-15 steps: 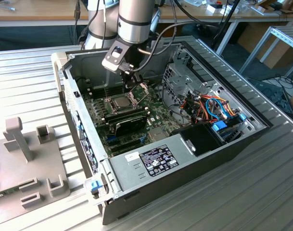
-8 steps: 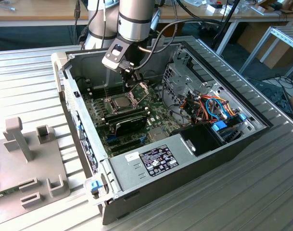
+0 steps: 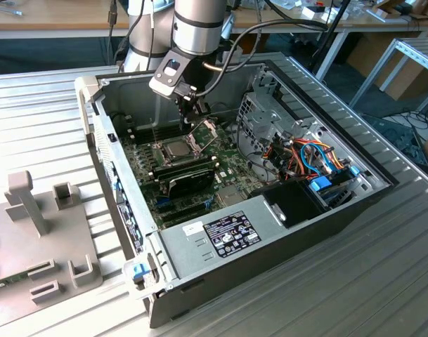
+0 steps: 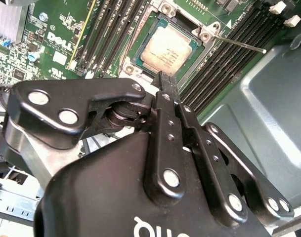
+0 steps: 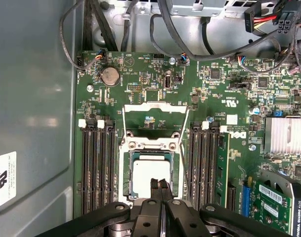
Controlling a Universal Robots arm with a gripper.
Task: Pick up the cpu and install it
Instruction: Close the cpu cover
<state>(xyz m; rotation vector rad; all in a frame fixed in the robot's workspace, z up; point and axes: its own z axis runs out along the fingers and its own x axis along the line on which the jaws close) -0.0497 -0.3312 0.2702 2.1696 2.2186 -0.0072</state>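
Observation:
The cpu [image 3: 173, 148] lies flat in its socket on the green motherboard [image 3: 224, 168], silver-grey top up, inside the open computer case. Both wrist views show the cpu [image 4: 167, 49] [image 5: 148, 174] seated in the socket. The hinged metal socket frame [image 5: 155, 118] stands open beside it. My gripper [image 3: 194, 114] hovers just above the socket, close to the raised frame [image 3: 204, 129]. Its black fingers [image 5: 154, 186] are shut against each other with nothing between them, and the tips [image 4: 165, 81] sit over the chip's edge.
Memory slots [image 5: 98, 168] flank the socket on both sides. A black expansion card [image 3: 191, 181] and the power supply [image 3: 224, 235] lie nearer the case front. Coloured cables [image 3: 308, 158] fill the drive cage side. A grey fixture [image 3: 38, 232] stands at the exterior view's left.

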